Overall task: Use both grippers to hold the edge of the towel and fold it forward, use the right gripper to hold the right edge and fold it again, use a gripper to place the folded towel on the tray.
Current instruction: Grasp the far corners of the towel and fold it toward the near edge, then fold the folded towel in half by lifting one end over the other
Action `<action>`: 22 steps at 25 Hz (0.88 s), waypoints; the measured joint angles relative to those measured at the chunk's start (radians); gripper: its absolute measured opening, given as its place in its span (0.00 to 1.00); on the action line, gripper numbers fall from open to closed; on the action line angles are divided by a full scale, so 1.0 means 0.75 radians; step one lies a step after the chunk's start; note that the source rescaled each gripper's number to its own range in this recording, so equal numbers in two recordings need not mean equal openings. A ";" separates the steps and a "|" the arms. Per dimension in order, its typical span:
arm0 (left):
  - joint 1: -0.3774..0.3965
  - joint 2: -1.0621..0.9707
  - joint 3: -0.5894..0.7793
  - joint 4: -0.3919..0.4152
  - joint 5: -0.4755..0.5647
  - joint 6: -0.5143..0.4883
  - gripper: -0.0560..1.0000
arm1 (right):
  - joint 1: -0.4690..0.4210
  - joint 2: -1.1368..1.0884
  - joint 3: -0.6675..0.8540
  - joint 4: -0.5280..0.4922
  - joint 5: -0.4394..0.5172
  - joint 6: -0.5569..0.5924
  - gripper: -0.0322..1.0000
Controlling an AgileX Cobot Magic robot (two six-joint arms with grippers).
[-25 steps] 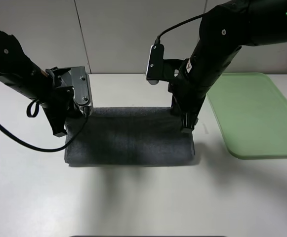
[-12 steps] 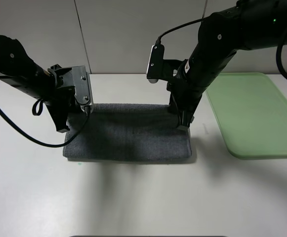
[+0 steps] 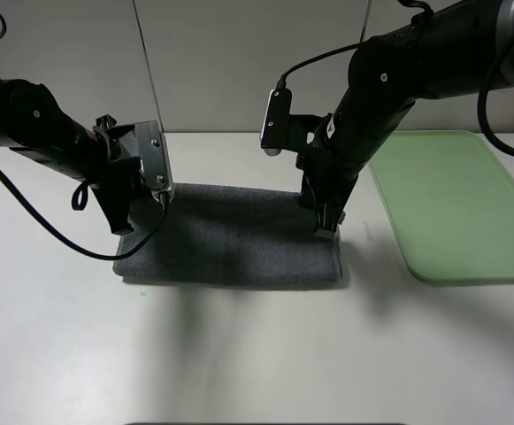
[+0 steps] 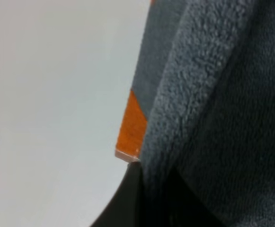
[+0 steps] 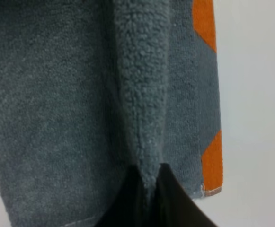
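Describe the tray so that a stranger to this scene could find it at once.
Look at the white table. On its right side, beyond the dark grey towel, lies the tray. It alone is pale green, with a low rim.

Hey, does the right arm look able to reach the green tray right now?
Probably yes: the tray lies close beside the right gripper, nothing between them, though it is shut on the towel.

A plain white bench (image 3: 239, 363), evenly lit, carries soft grey shadows (image 3: 195, 312) near its middle. Behind its far edge stands a pale panelled wall (image 3: 248, 62) with two thin vertical seams (image 3: 146, 62).
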 joint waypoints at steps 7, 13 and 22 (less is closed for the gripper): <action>0.000 0.004 0.000 0.003 -0.005 0.000 0.05 | 0.000 0.000 0.000 0.000 -0.007 0.029 0.03; 0.017 0.004 0.001 0.022 -0.042 -0.055 0.48 | -0.016 0.000 0.001 -0.137 0.029 0.124 0.45; 0.023 0.004 0.012 0.022 -0.130 -0.124 0.99 | -0.021 -0.004 0.001 -0.328 -0.023 0.371 1.00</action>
